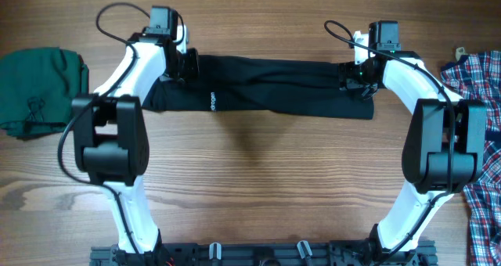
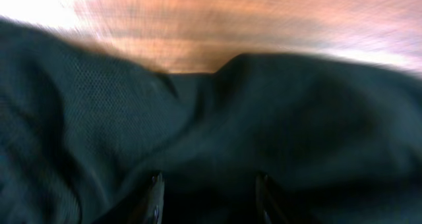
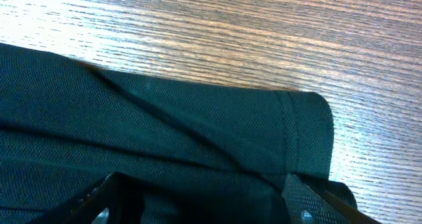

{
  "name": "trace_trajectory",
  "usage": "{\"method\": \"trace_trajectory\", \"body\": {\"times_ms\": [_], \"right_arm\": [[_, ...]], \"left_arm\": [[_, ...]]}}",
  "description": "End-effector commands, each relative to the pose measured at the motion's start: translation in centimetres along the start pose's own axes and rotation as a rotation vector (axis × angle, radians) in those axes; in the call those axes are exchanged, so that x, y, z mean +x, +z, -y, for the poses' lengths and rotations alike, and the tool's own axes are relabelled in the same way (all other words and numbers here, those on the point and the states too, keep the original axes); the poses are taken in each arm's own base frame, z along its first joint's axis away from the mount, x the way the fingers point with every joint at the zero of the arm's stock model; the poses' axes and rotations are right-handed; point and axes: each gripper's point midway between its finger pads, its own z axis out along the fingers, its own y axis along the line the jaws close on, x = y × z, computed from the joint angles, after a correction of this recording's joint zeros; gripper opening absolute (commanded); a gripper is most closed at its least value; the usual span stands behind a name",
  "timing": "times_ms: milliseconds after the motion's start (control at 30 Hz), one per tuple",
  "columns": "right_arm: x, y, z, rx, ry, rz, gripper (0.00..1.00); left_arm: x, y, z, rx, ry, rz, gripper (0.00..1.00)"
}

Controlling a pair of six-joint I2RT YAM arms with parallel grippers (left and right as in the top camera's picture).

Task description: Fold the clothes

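Far L: dark green garment (image 1: pixel 35 90) bunched at worktop (image 1: pixel 258 180) edge, well apart from the black shirt (image 1: pixel 274 82). L arm's white link crosses the shirt's L end. L claw (image 2: pixel 210 201) sits low on the cloth, fingers w/ a gap betw. them. View is blurred, so can't tell if it grips. Shirt = long narrow band, long axis L–R across far half of worktop, small white logo (image 1: pixel 213 102) by its near edge. Bare wood in front, betw. both arms, plus a strip behind. R end: stitched hem, folded over. R claw (image 3: pixel 204 204) is there, fingers wide apart over cloth, not clamped. Far R: plaid shirt (image 1: pixel 481 102) at edge, beside R arm, apart from black shirt.
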Motion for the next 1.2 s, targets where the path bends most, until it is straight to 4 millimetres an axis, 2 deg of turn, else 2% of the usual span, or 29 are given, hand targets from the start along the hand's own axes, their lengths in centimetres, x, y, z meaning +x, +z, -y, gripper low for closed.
{"method": "trace_trajectory", "body": {"times_ms": [0, 67, 100, 167, 200, 233, 300, 333, 367, 467, 533, 567, 600, 767, 867, 967, 1067, 1167], "right_arm": [[1.0, 0.4, 0.6, 0.019, 0.001, -0.028, 0.80], [0.4, 0.4, 0.3, -0.003, 0.000, -0.004, 0.82], [-0.9, -0.3, -0.4, -0.045, -0.001, 0.033, 0.84], [-4.3, -3.4, -0.1, -0.038, -0.005, 0.135, 0.88], [-6.2, -5.8, 0.1, -0.026, 0.000, 0.199, 0.91], [-6.9, -7.3, 0.5, -0.007, 0.031, 0.228, 0.93], [-7.3, -10.3, 1.8, 0.043, 0.105, 0.257, 0.93], [-7.0, -10.9, 2.2, 0.045, 0.124, 0.252, 0.93], [-5.8, -11.4, 3.0, 0.048, 0.164, 0.216, 0.93], [-3.1, -10.9, 4.2, 0.048, 0.202, 0.117, 0.94], [-2.6, -10.9, 4.9, 0.055, 0.222, 0.105, 0.94], [-2.3, -10.8, 5.2, 0.057, 0.231, 0.101, 0.94], [-2.0, -10.4, 5.4, 0.057, 0.242, 0.096, 0.95], [0.3, -7.0, 4.9, 0.036, 0.251, 0.006, 0.95], [1.8, -3.4, 3.4, -0.055, 0.275, -0.076, 0.95], [3.0, -1.0, 3.0, -0.083, 0.280, -0.124, 0.95], [3.8, 0.2, 2.5, -0.102, 0.283, -0.158, 0.95], [3.6, 0.2, 1.2, -0.171, 0.295, -0.158, 0.95]], "left_arm": [[0.6, 1.1, -1.8, -0.079, -0.021, -0.025, 0.45], [0.0, 1.1, -2.0, -0.093, -0.012, -0.003, 0.44], [-0.6, 1.0, -1.8, -0.087, -0.008, 0.022, 0.44], [-1.5, 0.7, -1.4, -0.072, -0.003, 0.059, 0.45], [-1.7, 0.6, -1.0, -0.056, 0.000, 0.066, 0.47], [-1.8, 0.5, -0.8, -0.044, 0.001, 0.068, 0.48], [-2.0, 0.3, -0.5, -0.034, 0.005, 0.080, 0.53], [-2.3, 0.0, -0.3, -0.031, 0.008, 0.091, 0.56], [-2.8, -0.6, 0.0, -0.025, 0.013, 0.113, 0.61], [-5.1, -4.3, 1.8, 0.003, 0.038, 0.209, 0.73], [-6.7, -7.8, 3.5, 0.028, 0.061, 0.290, 0.79], [-6.8, -9.3, 4.2, 0.039, 0.073, 0.316, 0.82], [-6.5, -9.9, 4.8, 0.043, 0.081, 0.315, 0.88], [-2.8, -8.8, 5.9, 0.032, 0.104, 0.178, 0.91], [-2.2, -8.7, 6.6, 0.033, 0.118, 0.160, 0.92], [-2.2, -8.7, 6.6, 0.034, 0.119, 0.162, 0.93], [-2.0, -8.6, 6.5, 0.031, 0.117, 0.152, 0.93], [-2.1, -8.6, 6.5, 0.032, 0.118, 0.156, 0.94]]}}
